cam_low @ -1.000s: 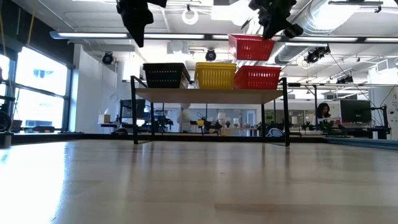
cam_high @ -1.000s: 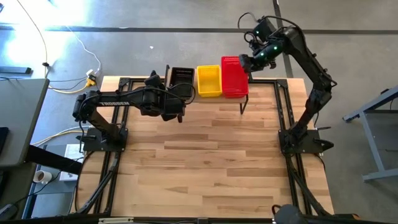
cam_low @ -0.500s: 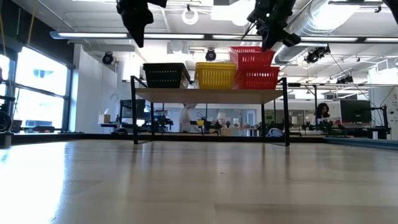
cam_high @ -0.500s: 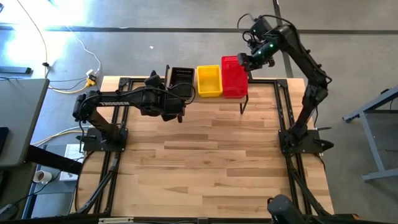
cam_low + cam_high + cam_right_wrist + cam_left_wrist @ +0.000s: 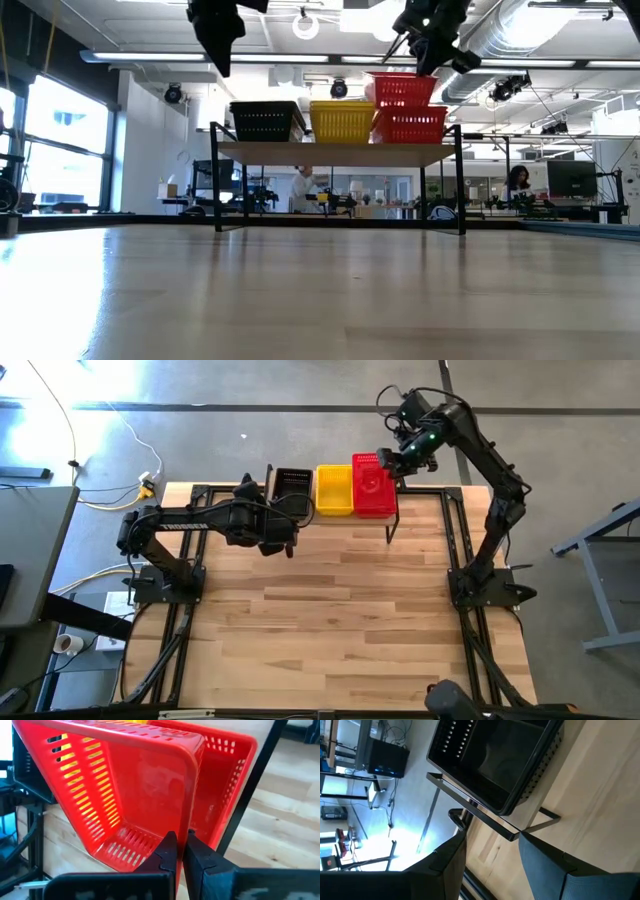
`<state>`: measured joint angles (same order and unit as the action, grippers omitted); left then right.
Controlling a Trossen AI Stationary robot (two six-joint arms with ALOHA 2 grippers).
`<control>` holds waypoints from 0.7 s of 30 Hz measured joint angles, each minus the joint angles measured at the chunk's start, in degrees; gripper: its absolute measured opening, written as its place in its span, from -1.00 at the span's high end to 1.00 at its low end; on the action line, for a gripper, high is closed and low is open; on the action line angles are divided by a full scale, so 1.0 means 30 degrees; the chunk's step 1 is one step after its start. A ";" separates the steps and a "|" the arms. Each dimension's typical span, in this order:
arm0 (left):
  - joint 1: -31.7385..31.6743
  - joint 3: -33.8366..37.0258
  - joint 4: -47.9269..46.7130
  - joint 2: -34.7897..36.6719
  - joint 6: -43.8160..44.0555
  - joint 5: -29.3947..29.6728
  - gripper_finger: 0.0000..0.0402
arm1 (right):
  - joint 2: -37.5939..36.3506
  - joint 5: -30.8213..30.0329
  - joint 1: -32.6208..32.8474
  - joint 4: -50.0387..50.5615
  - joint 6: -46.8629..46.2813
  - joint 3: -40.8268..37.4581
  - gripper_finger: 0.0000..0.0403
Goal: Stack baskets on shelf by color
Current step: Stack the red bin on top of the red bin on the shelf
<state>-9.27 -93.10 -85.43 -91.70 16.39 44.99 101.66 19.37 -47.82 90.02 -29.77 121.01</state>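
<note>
Since a second ago your right gripper (image 5: 428, 40) has carried the top red basket (image 5: 402, 88) down and leftward, so it now sits tilted in the lower red basket (image 5: 412, 125) on the shelf (image 5: 340, 152). From left to right, your left gripper (image 5: 490, 860) hovers released before the black basket (image 5: 292, 484), the yellow basket (image 5: 335, 490) stands mid-shelf, and the right stays clenched on the red rim. Release now and the tilted basket may wedge crooked or nudge the yellow one.
</note>
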 joint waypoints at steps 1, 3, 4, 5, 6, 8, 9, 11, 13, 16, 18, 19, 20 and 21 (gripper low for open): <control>0.0005 0.0000 -0.0006 0.0000 -0.0031 -0.0006 0.15 | 0.0001 -0.0243 0.0104 -0.0007 -0.0100 0.0000 1.00; 0.0005 0.0000 -0.0006 0.0000 -0.0031 0.0001 0.15 | -0.0006 -0.0776 0.0308 -0.0007 -0.0149 0.0000 1.00; 0.0005 0.0002 -0.0006 0.0000 -0.0035 0.0001 0.15 | -0.0013 -0.0969 0.0373 -0.0007 -0.0357 0.0000 1.00; 0.0005 0.0000 -0.0006 0.0000 -0.0038 0.0001 0.15 | -0.0021 -0.1132 0.0425 -0.0004 -0.0501 0.0000 1.00; 0.0005 0.0000 -0.0006 0.0000 -0.0038 0.0001 0.15 | -0.0021 -0.1417 0.0468 -0.0007 -0.0606 0.0000 1.00; 0.0005 0.0000 -0.0006 0.0000 -0.0169 0.0001 0.15 | -0.0043 -0.2104 0.0497 -0.0013 -0.0925 0.0000 1.00; 0.0005 0.0006 -0.0006 0.0000 -0.0331 0.0002 0.15 | -0.0105 -0.2271 0.0497 -0.0008 -0.1030 0.0000 1.00; 0.0005 0.0007 -0.0006 0.0000 -0.0596 0.0008 0.15 | -0.0271 -0.2386 0.0476 -0.0007 -0.1141 0.0000 1.00; -0.0001 0.0001 -0.0006 0.0000 -0.0672 0.0014 0.15 | -0.0460 -0.2585 0.0439 0.0007 -0.1153 0.0000 1.00; -0.0002 0.0000 -0.0001 0.0000 -0.0686 0.0016 0.15 | -0.0604 -0.2684 0.0439 0.0007 -0.1156 0.0000 1.00; -0.0002 0.0000 0.0001 0.0000 -0.0686 0.0023 0.15 | -0.0604 -0.2632 0.0439 -0.0004 -0.1148 0.0000 1.00; -0.0002 0.0004 -0.0003 0.0000 -0.0686 0.0023 0.15 | -0.0586 -0.2522 0.0439 0.0000 -0.1141 0.0000 1.00; -0.0002 0.0007 0.0000 0.0000 -0.0689 0.0029 0.15 | -0.0537 -0.2338 0.0451 0.0000 -0.1141 0.0000 1.00; -0.0002 0.0001 0.0000 0.0000 -0.0694 0.0042 0.15 | -0.0467 -0.2193 0.0493 0.0000 -0.1134 0.0000 1.00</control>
<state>-9.28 -93.10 -85.43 -91.70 14.31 45.12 100.26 12.80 -46.34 90.02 -33.17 121.01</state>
